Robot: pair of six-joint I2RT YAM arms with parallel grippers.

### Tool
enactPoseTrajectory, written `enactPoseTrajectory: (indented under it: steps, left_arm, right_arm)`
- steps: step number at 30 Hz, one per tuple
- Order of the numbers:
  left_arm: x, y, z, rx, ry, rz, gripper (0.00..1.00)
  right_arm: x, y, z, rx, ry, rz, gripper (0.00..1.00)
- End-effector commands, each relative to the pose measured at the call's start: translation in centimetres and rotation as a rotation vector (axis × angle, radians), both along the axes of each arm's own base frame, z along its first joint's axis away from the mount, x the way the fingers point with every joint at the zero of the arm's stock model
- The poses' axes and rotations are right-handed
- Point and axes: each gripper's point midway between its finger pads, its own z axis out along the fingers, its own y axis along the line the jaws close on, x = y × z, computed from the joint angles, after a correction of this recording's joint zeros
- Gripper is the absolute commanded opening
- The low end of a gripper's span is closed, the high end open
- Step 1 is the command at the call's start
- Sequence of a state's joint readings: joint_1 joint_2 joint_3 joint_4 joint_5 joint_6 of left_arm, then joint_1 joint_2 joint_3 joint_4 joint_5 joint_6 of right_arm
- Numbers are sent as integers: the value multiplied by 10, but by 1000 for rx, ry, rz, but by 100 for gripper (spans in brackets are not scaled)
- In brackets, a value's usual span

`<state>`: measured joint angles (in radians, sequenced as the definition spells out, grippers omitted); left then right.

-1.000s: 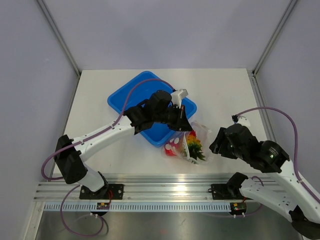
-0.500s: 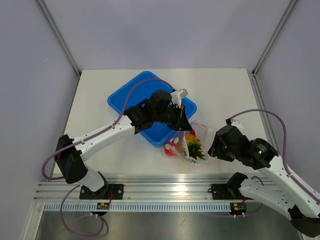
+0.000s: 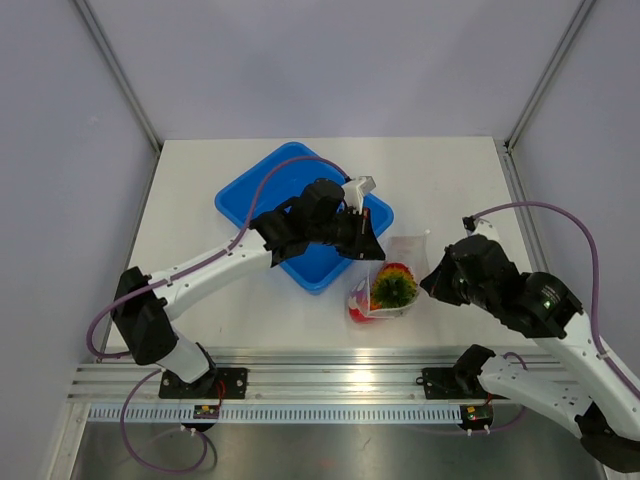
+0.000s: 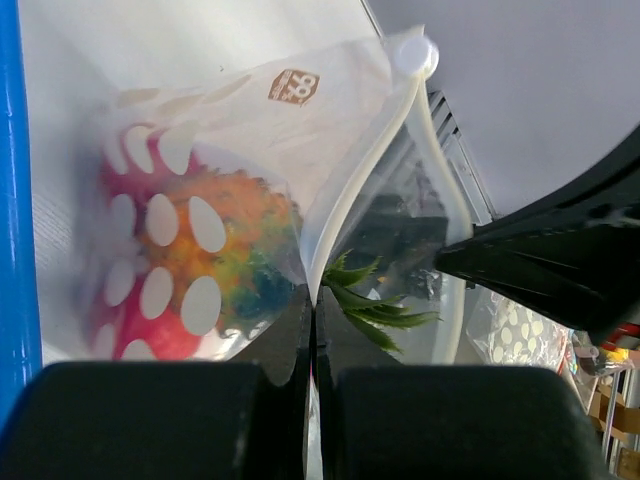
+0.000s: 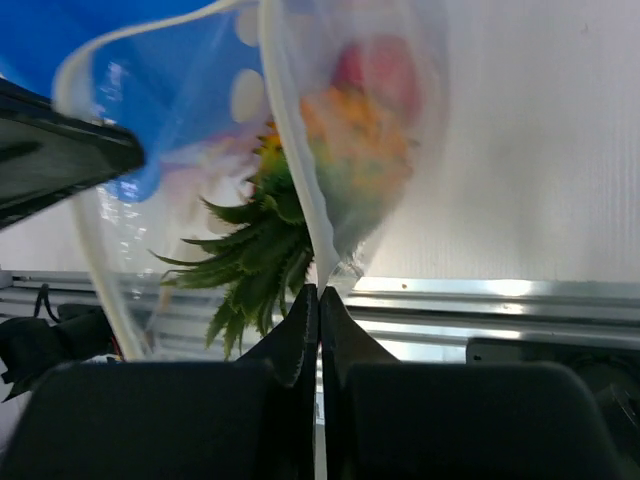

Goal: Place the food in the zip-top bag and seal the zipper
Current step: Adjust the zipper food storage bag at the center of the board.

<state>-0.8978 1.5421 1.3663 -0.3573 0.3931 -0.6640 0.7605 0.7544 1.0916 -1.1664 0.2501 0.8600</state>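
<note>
We found the zip-top bag (image 3: pixel 404 252) hanging between the two arms just off the blue tray's (image 3: pixel 268 200) near right corner, over the white table (image 3: pixel 450 180). The left gripper (image 3: pixel 368 248) had its fingers pressed together on one lip of the mouth. The right gripper (image 3: pixel 428 282) was likewise pinched tight on the opposite lip.

Both wrist views showed only film caught between the closed fingertips, with no food in either pinch. The toy pineapple (image 3: pixel 392 288) sat inside, its green crown pointing up towards the mouth. A red fruit (image 3: pixel 357 307) lay beside it low in the pouch. We could not pick out a second red fruit with certainty through the printed plastic.

From the left wrist, the zipper (image 4: pixel 365 170) ran as a pale strip from the left gripper's pinch up to the bag's far corner. There the other lip split away towards the right gripper, so the mouth gaped in a wedge.

We judged the filling done or nearly so, and the sealing not begun. The lips lay directly between the pincers, one on each. The coming move therefore turned on bringing the two pinches towards each other, then pressing along the strip. The leaves near the opening could catch in the seal.
</note>
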Motion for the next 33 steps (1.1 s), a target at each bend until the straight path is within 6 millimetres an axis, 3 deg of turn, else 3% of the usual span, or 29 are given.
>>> enactPoseTrajectory:
  steps: [1, 9, 14, 19, 22, 25, 33]
  left_arm:
    - [4, -14, 33, -93, -46, -13, 0]
    - [2, -16, 30, -80, -44, -13, 0]
    - [2, -17, 26, -60, -45, -13, 0]
    - [4, -20, 36, -56, -70, -26, 0]
    - [8, -25, 54, -83, -100, -31, 0]
    - [9, -30, 52, -90, -92, -41, 0]
    - [-6, -43, -8, -49, 57, -119, 0]
  right_arm:
    - [25, 12, 31, -10, -101, 17, 0]
    - [53, 25, 34, -83, -145, 37, 0]
    - [61, 30, 41, -96, -156, 42, 0]
    - [64, 16, 69, -108, -227, 1, 0]
    - [62, 5, 79, -129, -252, -21, 0]
    - [56, -5, 70, -168, -224, -36, 0]
    - [21, -20, 2, -193, -56, -27, 3]
